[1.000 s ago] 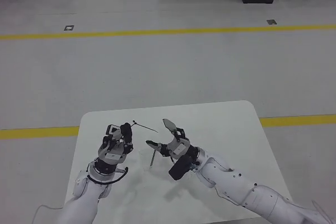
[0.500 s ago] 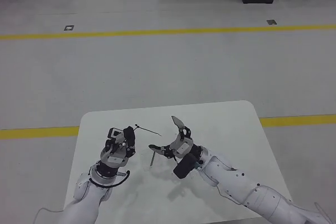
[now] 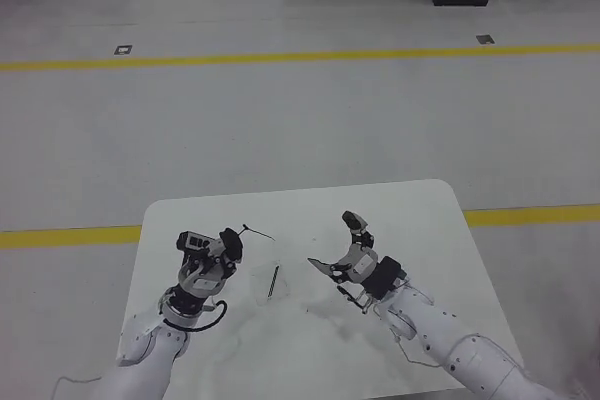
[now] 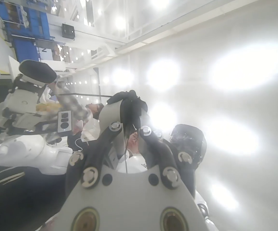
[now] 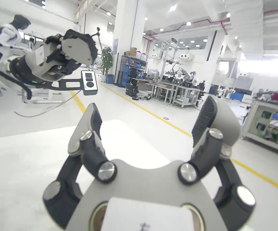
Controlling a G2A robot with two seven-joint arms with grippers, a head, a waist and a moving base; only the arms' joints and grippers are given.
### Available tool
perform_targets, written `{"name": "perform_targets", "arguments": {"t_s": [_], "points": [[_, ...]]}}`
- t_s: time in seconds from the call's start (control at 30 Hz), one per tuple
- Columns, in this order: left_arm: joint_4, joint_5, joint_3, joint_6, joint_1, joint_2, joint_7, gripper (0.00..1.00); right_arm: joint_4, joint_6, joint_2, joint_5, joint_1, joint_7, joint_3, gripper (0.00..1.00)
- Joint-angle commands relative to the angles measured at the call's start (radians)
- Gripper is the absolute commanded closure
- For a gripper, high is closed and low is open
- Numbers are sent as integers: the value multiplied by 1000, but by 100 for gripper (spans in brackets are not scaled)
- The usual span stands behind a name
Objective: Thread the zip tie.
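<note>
White rounded table [image 3: 420,200] on a pale workshop floor with yellow lines: that is the setting, and every place below is given from the left gripper [image 3: 223,252].

The thin black plastic zip tie [image 3: 258,233] is clamped in the left gripper, whose pads are pressed together on it in the left wrist view [image 4: 129,102]. A free length sticks out from the fingertips, raised off the table. Its long axis runs roughly level, away from the left gripper, toward the right arm's side and slightly toward the near edge of the table. In the right wrist view the tie [image 5: 100,38] shows a small knob at one end. I cannot tell whether that is the head, or which way its slot faces. More of the strap seems to run back between the left fingers toward the palm.

The right gripper [image 3: 335,245] hangs well apart from the left gripper, across the table. Its jaws are spread wide with nothing between them [image 5: 152,111].

The main risk, as I judge it, is the free length. It is slender, springy and unsupported, so a right-hand approach off its line would miss it or push it aside. A pinch too far from the left gripper could bow the tie. A hard pull could drag it out of the left pads.

Just beside the left gripper, on the tabletop toward the right arm, lies a short dark strip [image 3: 272,282]. It could be confused with the held tie.
</note>
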Motion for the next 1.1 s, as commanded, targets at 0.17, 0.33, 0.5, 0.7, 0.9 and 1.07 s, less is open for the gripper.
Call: {"name": "perform_targets", "arguments": {"t_s": [0.17, 0.33, 0.5, 0.7, 0.9, 1.07], "points": [[-1, -2, 0, 0, 0, 0, -1, 100, 0, 2, 0, -1, 1, 1, 0, 0], [10, 70, -14, 0, -9, 0, 40, 100, -4, -7, -2, 24, -10, 21, 6, 0], [14, 231, -50, 0, -3, -16, 114, 100, 39, -141, -2, 165, -45, 2, 61, 0], [28, 315, -80, 0, 15, -49, 159, 100, 66, -178, 4, 288, -75, 25, 74, 0], [35, 347, -95, 0, 16, -58, 165, 100, 63, -178, 14, 362, -76, 39, 58, 0], [35, 347, -95, 0, 16, -58, 165, 100, 63, -178, 14, 362, -76, 39, 58, 0]]}}
